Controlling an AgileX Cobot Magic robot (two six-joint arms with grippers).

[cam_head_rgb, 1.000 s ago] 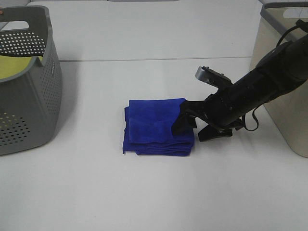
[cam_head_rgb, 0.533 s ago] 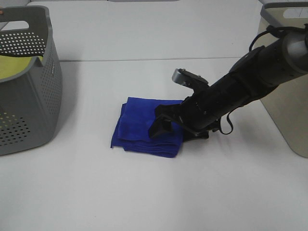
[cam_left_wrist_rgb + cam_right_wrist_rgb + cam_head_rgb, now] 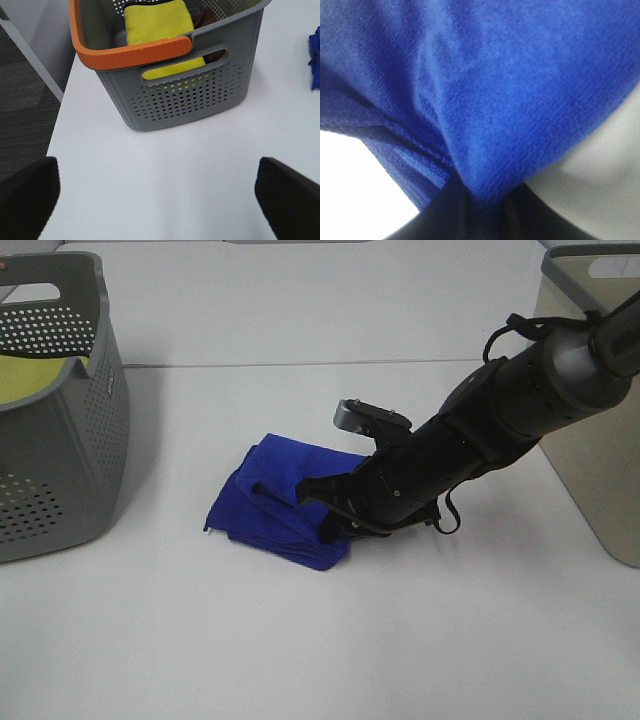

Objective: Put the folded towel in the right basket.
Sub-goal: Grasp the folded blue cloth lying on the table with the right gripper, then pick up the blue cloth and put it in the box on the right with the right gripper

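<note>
The folded blue towel (image 3: 270, 505) lies on the white table left of centre, skewed and bunched at its right edge. My right gripper (image 3: 327, 514) reaches in low from the right, with its jaws closed on that edge. In the right wrist view the towel (image 3: 495, 100) fills the frame and pinches down into the dark fingers (image 3: 470, 220). The beige right basket (image 3: 590, 430) stands at the far right edge. My left gripper (image 3: 160, 200) is open and empty, and does not show in the high view. A strip of the towel (image 3: 315, 60) shows in the left wrist view.
A grey perforated basket (image 3: 60, 440) with an orange handle (image 3: 135, 52) stands at the left and holds a yellow cloth (image 3: 157, 22). The table's left edge (image 3: 62, 115) drops to dark floor beside it.
My right gripper has slid left along the table into the towel. The towel has moved left with it, turned and bunched up.
</note>
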